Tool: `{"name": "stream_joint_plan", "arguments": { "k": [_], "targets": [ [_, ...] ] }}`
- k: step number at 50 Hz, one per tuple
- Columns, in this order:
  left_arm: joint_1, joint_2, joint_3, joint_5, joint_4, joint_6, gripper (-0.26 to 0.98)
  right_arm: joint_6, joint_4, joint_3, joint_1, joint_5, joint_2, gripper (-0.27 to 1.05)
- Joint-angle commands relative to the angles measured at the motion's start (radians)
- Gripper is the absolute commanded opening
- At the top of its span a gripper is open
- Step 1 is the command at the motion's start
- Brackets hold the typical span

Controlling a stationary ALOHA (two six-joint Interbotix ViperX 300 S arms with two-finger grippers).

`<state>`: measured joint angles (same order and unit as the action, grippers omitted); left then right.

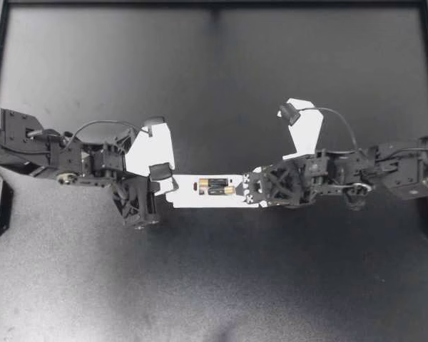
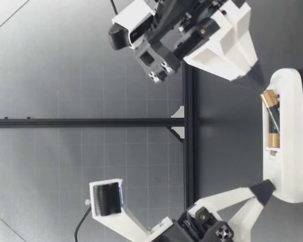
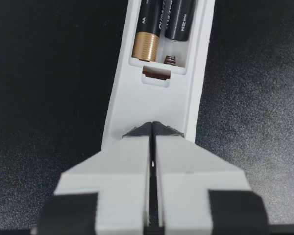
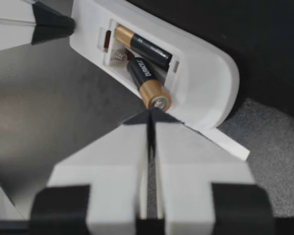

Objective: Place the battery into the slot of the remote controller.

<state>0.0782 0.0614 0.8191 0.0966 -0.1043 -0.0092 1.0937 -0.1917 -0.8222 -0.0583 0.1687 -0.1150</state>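
I'm watching the remote controller (image 1: 185, 192) lying flat on the black table (image 1: 214, 285) between my 2 arms, with its battery slot (image 3: 161, 61) facing up. My left gripper (image 1: 171, 187) is resting its tip on the end of the remote nearest it. Its fingers are drawn together with nothing between them.

My right gripper (image 1: 248, 187) is also pinched together on nothing. Its tip is sitting just at the gold end of the tilted battery (image 4: 147, 81), and I cannot tell whether they are touching. That battery is lying in the slot at a slant. Its gold end is riding above the rim on my right gripper's side, and its other end is stopping short of the spring (image 3: 170, 60).

The second battery (image 4: 144, 46) is lying seated alongside, with its gold end pointing toward my left gripper.
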Motion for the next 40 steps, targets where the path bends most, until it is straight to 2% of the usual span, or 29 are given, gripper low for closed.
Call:
{"name": "stream_joint_plan", "arguments": {
  "k": [1, 25, 40],
  "targets": [
    [0.0, -0.003, 0.002, 0.011, 0.0, 0.003, -0.18, -0.002, -0.002, 0.023, -0.009, 0.003, 0.009, -0.09],
    [0.0, -0.002, -0.005, 0.009, -0.002, 0.009, -0.18, -0.006, 0.003, 0.034, -0.012, 0.003, -0.009, -0.09],
    [0.0, 0.015, -0.011, 0.011, 0.0, 0.011, -0.18, -0.009, 0.031, 0.086, -0.012, -0.012, -0.043, -0.09]
  ]
}}
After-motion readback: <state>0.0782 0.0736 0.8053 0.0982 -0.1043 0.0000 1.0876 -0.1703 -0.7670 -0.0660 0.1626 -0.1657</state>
